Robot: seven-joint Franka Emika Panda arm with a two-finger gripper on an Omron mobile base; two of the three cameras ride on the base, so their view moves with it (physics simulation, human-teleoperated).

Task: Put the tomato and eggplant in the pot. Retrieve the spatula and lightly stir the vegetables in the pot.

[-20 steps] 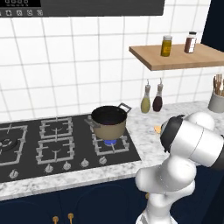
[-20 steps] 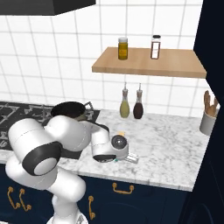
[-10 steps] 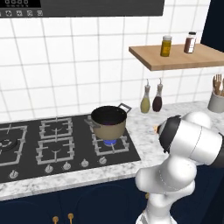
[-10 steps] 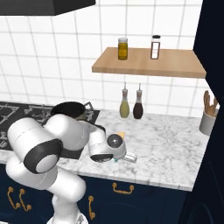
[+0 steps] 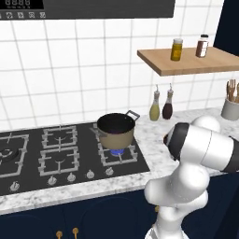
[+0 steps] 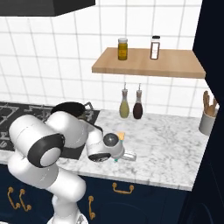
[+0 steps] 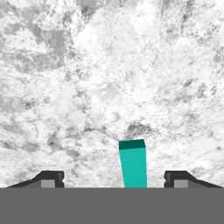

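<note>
Poised low over the marble counter (image 7: 109, 65), gripper (image 7: 113, 179) spread wide and empty, both dark fingertips (image 7: 48, 178) apart at the lower corners of the hand view. Between them, the green handle of the spatula (image 7: 133, 164), running up from 6 o'clock and ending square just past the tips, toward 12; offset a touch toward the 3 o'clock finger rather than dead centre. Long axis thus roughly in line with the claw's reach and crosswise to its closing line, which looks a fair set-up for a pinch once lowered, with perhaps a small shift toward 3 o'clock. Contact not yet made, as far as can be judged.

From the right base view, hand (image 6: 114, 151) down at the counter's front edge, a sliver of green at its underside. Pot (image 5: 115, 130) on the lit burner, off toward 9 o'clock of the hand in that view and well apart; dark interior, contents not discernible. Tomato and eggplant not made out.
</note>
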